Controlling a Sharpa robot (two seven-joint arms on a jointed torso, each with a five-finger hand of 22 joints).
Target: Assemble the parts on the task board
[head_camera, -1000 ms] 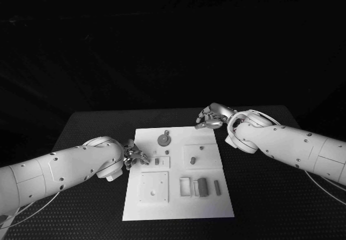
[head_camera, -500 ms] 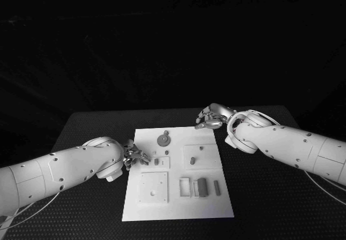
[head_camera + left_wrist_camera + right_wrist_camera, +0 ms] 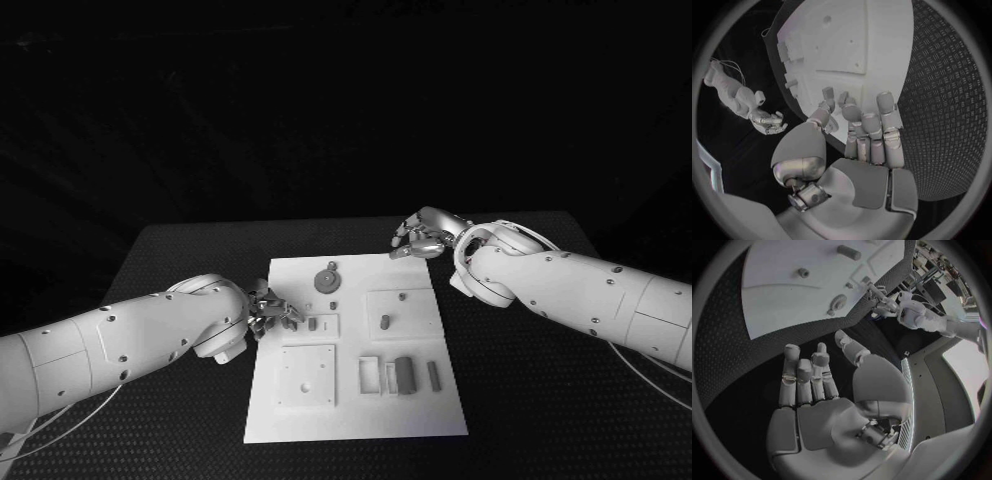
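Hovering unchanged, the left hand (image 3: pixel 274 316) is reaching half-curled, empty, at the task board (image 3: pixel 361 420) edge; right hand (image 3: pixel 421 238) idling, empty.

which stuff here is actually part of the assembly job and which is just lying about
Part of the job:
- white rectangular task board
- round grey disc part at the board's far end
- small grey peg part
- dark grey bar parts at the near right
- left hand, right hand

Just there:
- black textured table
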